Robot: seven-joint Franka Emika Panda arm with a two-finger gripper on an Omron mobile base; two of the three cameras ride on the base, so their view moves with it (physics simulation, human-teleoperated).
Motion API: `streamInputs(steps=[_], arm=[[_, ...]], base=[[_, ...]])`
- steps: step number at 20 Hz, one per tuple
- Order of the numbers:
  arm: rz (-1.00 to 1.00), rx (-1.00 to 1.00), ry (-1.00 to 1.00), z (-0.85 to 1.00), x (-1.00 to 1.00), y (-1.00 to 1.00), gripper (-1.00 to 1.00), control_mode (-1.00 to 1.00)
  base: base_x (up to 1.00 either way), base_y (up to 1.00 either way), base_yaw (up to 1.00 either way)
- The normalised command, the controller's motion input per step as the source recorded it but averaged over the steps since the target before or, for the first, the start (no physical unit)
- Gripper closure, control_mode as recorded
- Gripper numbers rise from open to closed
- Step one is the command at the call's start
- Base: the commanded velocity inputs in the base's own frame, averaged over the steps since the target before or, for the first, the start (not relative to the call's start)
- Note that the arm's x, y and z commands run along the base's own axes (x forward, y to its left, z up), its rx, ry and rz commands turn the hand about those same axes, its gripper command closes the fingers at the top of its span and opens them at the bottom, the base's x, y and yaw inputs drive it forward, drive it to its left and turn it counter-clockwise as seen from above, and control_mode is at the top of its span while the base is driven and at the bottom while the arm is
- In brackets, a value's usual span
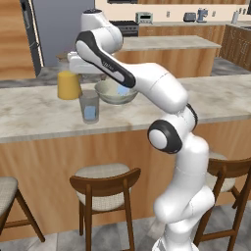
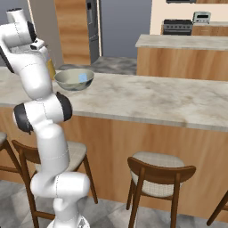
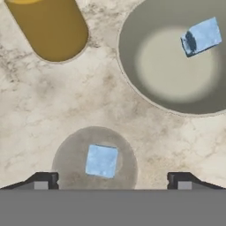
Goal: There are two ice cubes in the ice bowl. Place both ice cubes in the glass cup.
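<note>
In the hand view the pincer [image 3: 112, 181] hangs with its jaws spread wide and nothing between them, directly above the glass cup [image 3: 94, 158]. One ice cube [image 3: 102, 161] lies at the bottom of that cup, at about 11 o'clock from the midpoint of the tips. The second ice cube [image 3: 201, 36] rests in the ice bowl [image 3: 132, 66], at about 1 o'clock from the cup. A jar of orange juice [image 3: 48, 26] stands at 11 o'clock.

All three stand close together on a pale marbled worktop [image 1: 39, 110] fronted with wood, with wooden stools [image 1: 105, 188] below and a kitchen island behind.

The arm rises from the base, bends at the elbow and reaches forward over the cup [image 1: 89, 106], hand pointing down.
</note>
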Motion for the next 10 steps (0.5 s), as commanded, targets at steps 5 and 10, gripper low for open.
streamInputs(steps=[5,10], arm=[[-0.07,-0.04,-0.05,-0.17,0.00,-0.72,-1.00,-1.00],[-0.01,-0.01,0.00,-0.82,-0.49,-1.00,-1.00,-1.00]], base=[[0.00,0.00,0.00],[0.00,0.00,0.00]])
